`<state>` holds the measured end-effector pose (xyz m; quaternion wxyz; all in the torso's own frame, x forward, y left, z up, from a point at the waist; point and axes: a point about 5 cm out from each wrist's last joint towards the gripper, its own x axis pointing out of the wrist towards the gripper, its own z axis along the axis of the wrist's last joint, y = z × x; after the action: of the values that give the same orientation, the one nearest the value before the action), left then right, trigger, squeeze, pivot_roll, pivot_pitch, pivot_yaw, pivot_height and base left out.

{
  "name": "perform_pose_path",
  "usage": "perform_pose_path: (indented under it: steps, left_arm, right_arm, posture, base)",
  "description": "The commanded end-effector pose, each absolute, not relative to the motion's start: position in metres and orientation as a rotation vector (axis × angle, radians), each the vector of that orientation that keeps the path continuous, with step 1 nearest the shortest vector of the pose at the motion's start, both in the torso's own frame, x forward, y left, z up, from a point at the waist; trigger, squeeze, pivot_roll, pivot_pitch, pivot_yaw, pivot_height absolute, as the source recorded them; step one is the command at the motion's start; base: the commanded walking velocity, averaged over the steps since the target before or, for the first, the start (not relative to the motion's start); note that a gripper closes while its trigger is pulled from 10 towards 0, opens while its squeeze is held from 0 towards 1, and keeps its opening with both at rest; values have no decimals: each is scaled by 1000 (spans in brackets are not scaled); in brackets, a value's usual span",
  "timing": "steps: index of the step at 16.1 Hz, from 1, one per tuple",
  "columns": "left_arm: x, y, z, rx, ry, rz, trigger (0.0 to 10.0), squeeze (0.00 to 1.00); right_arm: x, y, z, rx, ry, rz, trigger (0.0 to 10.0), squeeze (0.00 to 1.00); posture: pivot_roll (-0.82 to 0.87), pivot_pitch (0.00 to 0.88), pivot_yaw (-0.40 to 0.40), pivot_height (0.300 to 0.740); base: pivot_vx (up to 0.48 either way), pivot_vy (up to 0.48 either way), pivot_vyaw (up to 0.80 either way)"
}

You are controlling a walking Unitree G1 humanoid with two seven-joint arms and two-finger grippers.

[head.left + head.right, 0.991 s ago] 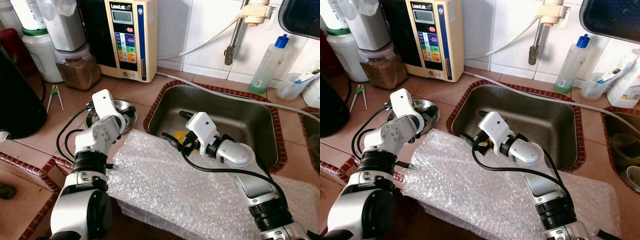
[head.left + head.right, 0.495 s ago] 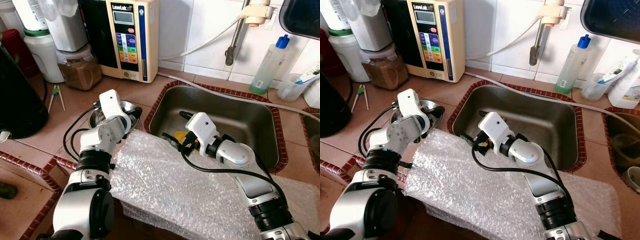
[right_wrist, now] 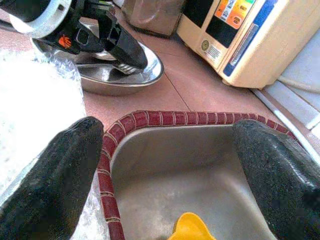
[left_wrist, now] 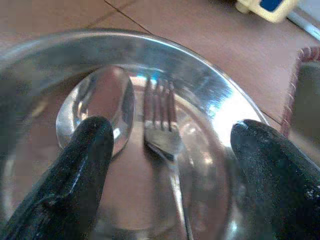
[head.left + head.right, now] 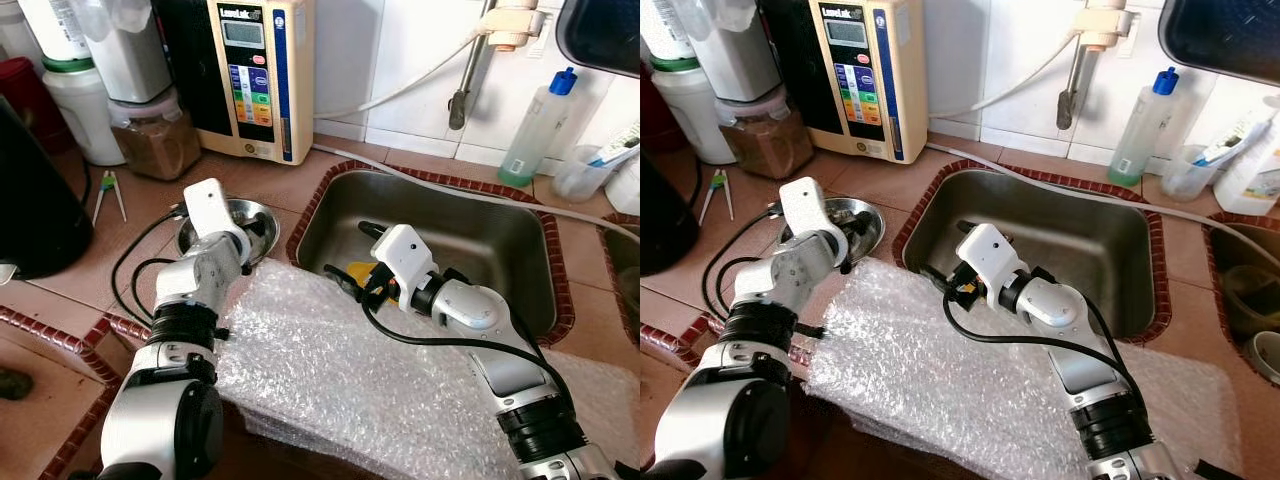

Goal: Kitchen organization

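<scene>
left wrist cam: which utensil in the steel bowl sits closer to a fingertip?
The spoon: its bowl nearly meets one fingertip of the open left gripper. The fork lies mid-gap in the steel bowl.

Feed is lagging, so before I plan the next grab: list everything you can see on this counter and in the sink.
Steel dish: 1, silver, counter left of sink
Spoon: 1, silver, in dish
Fork: 1, silver, in dish beside spoon
Sink: 1, steel, centre
Yellow object: 1, in sink
Bubble wrap: 1 sheet, clear, front counter edge
Water ioniser: 1, cream, back wall
Soap bottle: 1, blue cap, right of faucet
Left gripper: open over dish
Right gripper: open over sink
</scene>
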<state>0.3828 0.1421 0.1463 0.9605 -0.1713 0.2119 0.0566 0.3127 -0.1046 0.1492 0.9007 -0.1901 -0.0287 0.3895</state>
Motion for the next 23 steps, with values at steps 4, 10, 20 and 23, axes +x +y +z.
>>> perform_pose_path:
  steps: [4, 10, 20, 23]
  left_arm:
    - [385, 150, 164, -257, 336, 136, 10000, 0]
    - [387, 143, 160, -269, 404, 39, 10000, 0]
    - [380, 122, 150, -324, 483, 42, 10000, 0]
    - [379, 121, 150, -335, 487, 70, 10000, 0]
  right_arm:
    - [314, -103, 150, -398, -69, 802, 10000, 0]
    - [315, -103, 151, -397, -75, 794, 10000, 0]
    - [315, -103, 148, -395, -66, 794, 10000, 0]
    - [315, -104, 149, -395, -66, 797, 10000, 0]
  posture:
    - [-47, 0, 39, 740]
    - [-49, 0, 48, 740]
    - [-47, 0, 50, 740]
    - [-45, 0, 48, 740]
  base:
    - [0, 0, 0]
    - [0, 0, 0]
    - [0, 0, 0]
    - [0, 0, 0]
